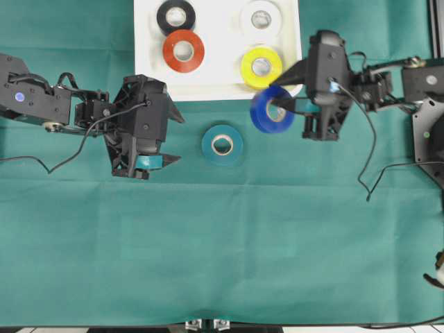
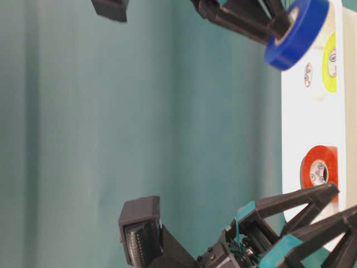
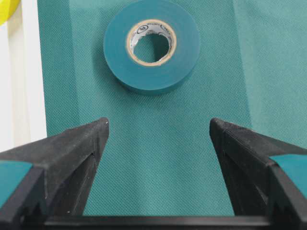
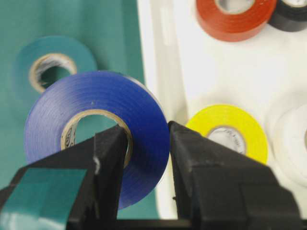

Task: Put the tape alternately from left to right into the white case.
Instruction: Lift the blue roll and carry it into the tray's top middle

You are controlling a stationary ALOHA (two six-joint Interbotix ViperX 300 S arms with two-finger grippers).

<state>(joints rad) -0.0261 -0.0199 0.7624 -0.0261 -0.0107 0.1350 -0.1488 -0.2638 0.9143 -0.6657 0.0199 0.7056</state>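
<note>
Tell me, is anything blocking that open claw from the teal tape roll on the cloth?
Nothing visible. The left claw is open, and only bare green cloth lies between it and the teal roll.

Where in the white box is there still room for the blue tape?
The white case has bare floor down its middle, between the orange-red roll and yellow roll, plus the front strip below them. Its far corners are crowded by the black roll and white roll.

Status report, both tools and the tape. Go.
Right tool shut on blue roll, at white case rim. Left tool open, teal roll ahead on cloth. Nothing blocking.
</note>
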